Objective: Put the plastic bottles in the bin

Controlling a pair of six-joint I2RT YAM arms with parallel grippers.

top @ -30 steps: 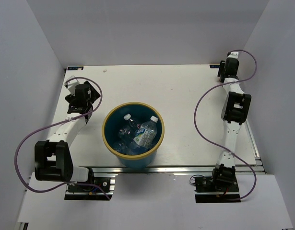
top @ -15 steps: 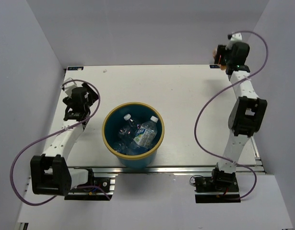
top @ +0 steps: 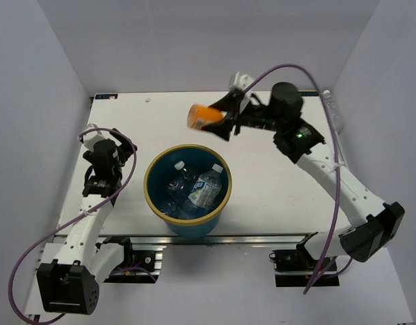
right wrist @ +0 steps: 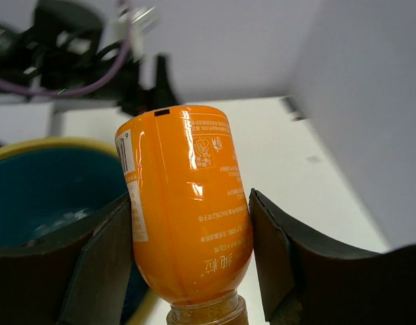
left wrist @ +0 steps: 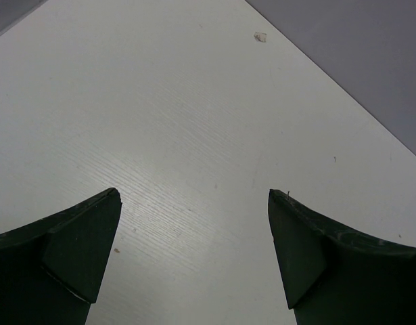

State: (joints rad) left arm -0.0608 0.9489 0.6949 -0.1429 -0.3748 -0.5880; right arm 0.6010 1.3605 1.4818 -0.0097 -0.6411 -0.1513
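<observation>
Held aloft: orange bottle (top: 206, 116), right arm stretched left, near bin (top: 150, 196).
Jaws of right gripper (top: 226, 119) pinch the bottle sideways; left gripper (left wrist: 194, 210) spread wide, low over table (left wrist: 194, 101).

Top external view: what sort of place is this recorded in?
Probably a lab robot test cell: a white table boxed in by plain grey walls, arms bolted to a metal rail, and a bin of bottles as props.

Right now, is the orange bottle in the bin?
Out. The right hand holds the orange bottle in the air, not inside the bin.
</observation>
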